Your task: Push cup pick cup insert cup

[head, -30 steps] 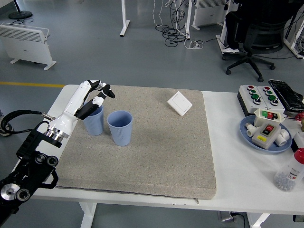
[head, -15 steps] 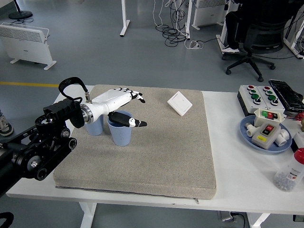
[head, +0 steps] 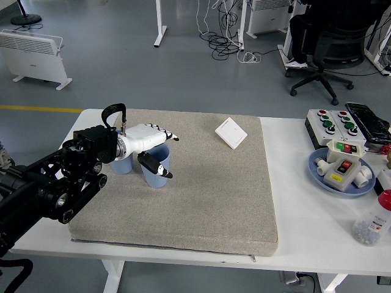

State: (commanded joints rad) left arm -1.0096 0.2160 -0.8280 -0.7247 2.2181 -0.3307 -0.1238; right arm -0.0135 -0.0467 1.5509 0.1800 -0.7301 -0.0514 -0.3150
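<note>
Looking down over the white table (head: 305, 226), we see the left hand (head: 149, 141) reaching in from the left above the grey mat (head: 208, 195), its white fingers (head: 164, 135) spread over the rim of the nearer blue cup (head: 156, 168) and its thumb hanging down the cup's front, though we cannot tell whether it grips the cup. A second blue cup (head: 124, 163) stands upright just beside it, partly hidden behind the wrist, and a white wall switch (head: 231, 132) lies well apart near the mat's far edge.

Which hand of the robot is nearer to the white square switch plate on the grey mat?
The left hand. It is at the two blue plastic cups, to the left of the white square switch plate. The right hand is not in view.
</note>
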